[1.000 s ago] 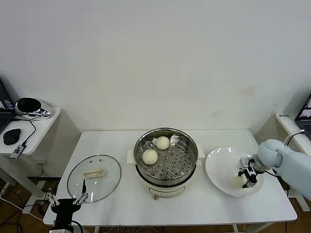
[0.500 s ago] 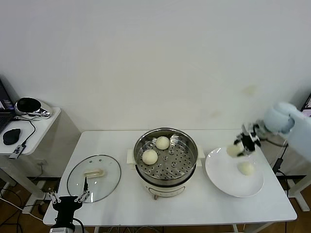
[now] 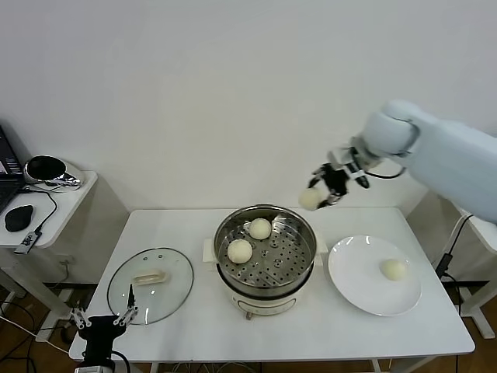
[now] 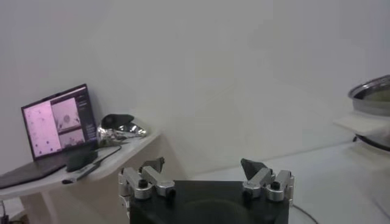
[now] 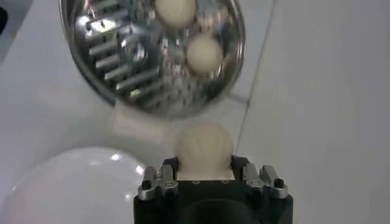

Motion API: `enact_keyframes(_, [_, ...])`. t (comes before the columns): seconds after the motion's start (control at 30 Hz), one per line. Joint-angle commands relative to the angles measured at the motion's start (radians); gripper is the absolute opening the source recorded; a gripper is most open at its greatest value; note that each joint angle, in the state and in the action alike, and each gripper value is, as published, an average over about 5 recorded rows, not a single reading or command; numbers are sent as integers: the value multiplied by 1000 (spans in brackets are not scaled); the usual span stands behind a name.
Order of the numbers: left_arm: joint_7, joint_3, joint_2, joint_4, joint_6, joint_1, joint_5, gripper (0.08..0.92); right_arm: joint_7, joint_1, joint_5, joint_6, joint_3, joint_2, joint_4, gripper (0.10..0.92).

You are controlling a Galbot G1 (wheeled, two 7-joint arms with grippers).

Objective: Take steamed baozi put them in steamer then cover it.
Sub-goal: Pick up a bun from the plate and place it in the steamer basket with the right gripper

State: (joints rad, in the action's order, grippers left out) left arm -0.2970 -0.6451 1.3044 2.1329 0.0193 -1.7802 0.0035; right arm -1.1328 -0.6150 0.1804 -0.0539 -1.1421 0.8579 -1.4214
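Right hand (image 3: 326,190) grasping a bun (image 3: 310,199) above steamer (image 3: 265,250) back rim; left hand (image 3: 103,320) released at worktop (image 3: 194,326) front-left corner.

Steamer (image 3: 265,247): polished stainless steel, mirror-glossy wall, perforated metal tray floor; base (image 3: 256,303) is seen as smooth white plastic. Cover (image 3: 150,284): clear glass, glossy, metal rim, cream handle – apparently matt plastic. Steamed baozi (image 3: 240,250): smooth, matt, dough-like skin – same finish noted on the one held in the right gripper (image 5: 206,165). Plate (image 3: 353,289): glossy white, ceramic-looking. Table (image 3: 194,225): smooth white, low sheen. Gripper fingers (image 4: 263,182): bare brushed metal with black screws, matt black body behind. Right arm shell (image 3: 454,163): smooth pale plastic, slight gloss.
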Motion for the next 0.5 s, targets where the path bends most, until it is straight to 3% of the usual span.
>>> enact_keyframes(0.03, [-2,-13,9,2,1,-4,1,823,10,-48,-3,255,-150,199,-5,552])
enact_keyframes(0.5, [-6,-22,23,2,9,-12,2,823,-17,-16,-192,464,-242,225,-65,560])
